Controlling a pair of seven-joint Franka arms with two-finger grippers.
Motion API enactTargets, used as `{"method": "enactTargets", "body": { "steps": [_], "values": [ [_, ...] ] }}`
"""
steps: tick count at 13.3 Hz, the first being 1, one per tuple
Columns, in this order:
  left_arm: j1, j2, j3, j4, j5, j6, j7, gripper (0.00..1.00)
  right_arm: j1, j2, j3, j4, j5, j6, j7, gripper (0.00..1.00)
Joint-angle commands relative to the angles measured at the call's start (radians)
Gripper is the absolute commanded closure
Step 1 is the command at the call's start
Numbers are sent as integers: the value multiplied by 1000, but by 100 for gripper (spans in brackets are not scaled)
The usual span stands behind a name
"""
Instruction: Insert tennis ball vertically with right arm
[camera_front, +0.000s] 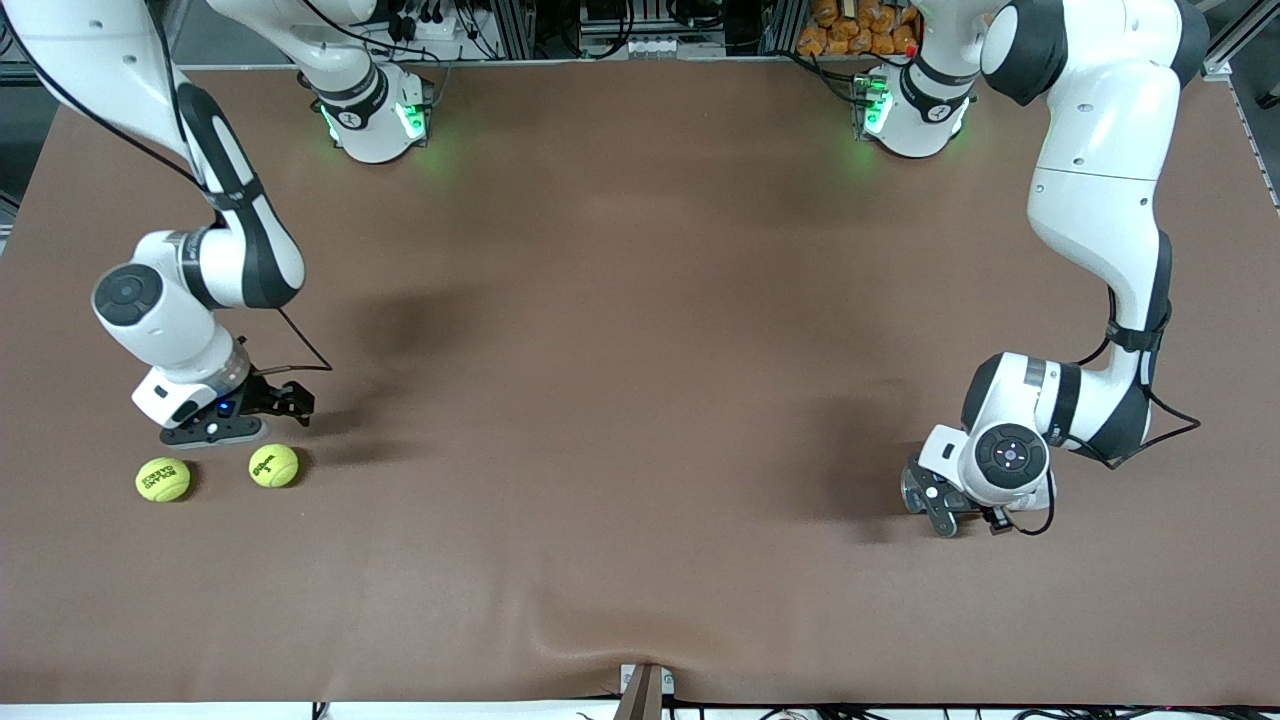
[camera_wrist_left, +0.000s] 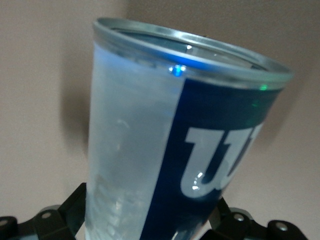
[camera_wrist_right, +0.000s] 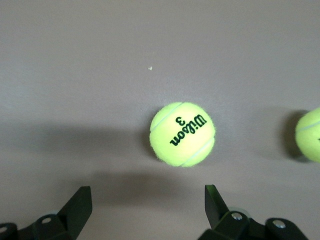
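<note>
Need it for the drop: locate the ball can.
Between the left gripper's fingers, shown in the left wrist view: the clear can, standing on the table's left-arm end.

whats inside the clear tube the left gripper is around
Nothing shows inside the clear tube between the left gripper's fingers: its open rim and frosted wall look empty. The blue label covers part of the inside, and its bottom is out of view. Both tennis balls lie on the table.

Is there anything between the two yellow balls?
No. Only bare brown table lies between the Wilson ball and the other tennis ball; the front view shows it.
</note>
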Motion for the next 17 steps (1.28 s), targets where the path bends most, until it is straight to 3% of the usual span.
{"method": "enactTargets", "body": {
  "steps": [1, 2, 3, 8, 11, 17],
  "values": [
    [2, 12, 0, 16, 9, 7, 19, 12, -15, 13, 5, 3, -40, 30, -2, 0],
    [2, 12, 0, 16, 9, 7, 21, 23, -15, 17, 4, 9, -42, 39, -2, 0],
    [0, 11, -1, 16, 9, 7, 21, 28, -15, 23, 4, 15, -42, 47, -2, 0],
    [-9, -9, -12, 22, 1, 7, 23, 28, -19, 94, -41, 90, -34, 108, 0, 0],
    [-1, -43, -62, 22, -20, 2, 21, 27, -35, 132, -42, 107, -39, 141, 0, 0],
    [-6, -72, -167, 68, -183, 1, -57, 27, -35, 185, -42, 119, -5, 193, 7, 0]
  ]
}}
